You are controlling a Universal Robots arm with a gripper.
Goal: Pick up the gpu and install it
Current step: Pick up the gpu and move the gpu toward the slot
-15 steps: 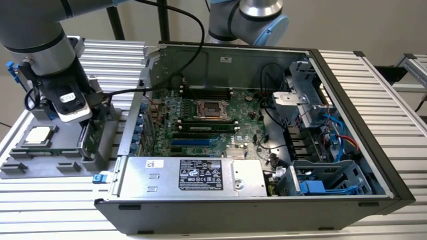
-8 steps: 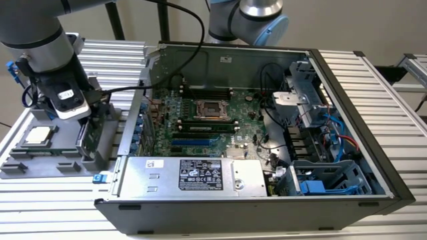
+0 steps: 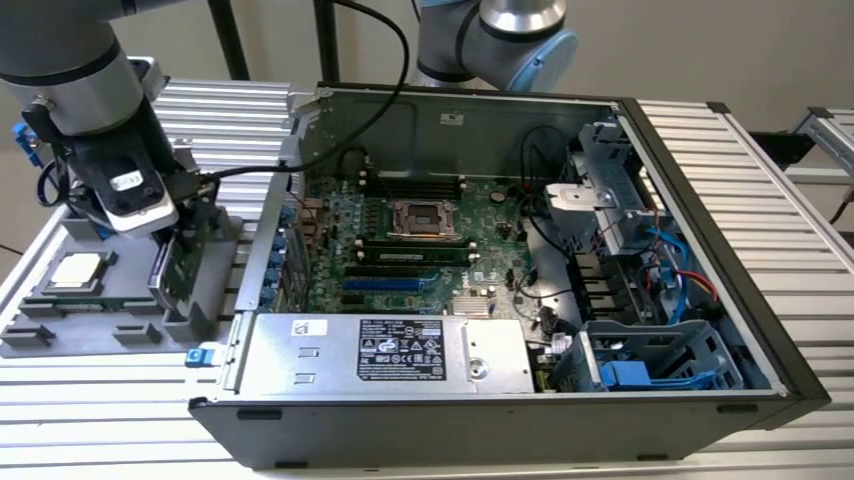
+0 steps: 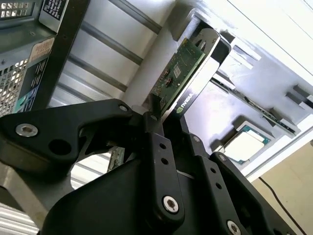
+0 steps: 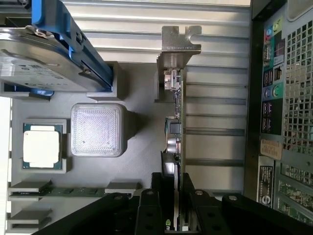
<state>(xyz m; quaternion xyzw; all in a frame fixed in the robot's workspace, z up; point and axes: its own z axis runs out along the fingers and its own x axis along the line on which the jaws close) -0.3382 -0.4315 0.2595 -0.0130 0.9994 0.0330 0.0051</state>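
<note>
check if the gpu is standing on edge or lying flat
On edge: the gpu shows edge-on in the first wrist view, upright in the grey tray, the end effector closed on it.

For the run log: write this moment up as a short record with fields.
gripper: over the grey tray, around the middle of the gpu
gpu: upright on edge in the tray, silver bracket at one end
tray also holds: CPU chip, hard drive with blue frame
computer case: open, motherboard exposed, to the exterior view's right of the tray
task state: gpu not yet installed
</note>
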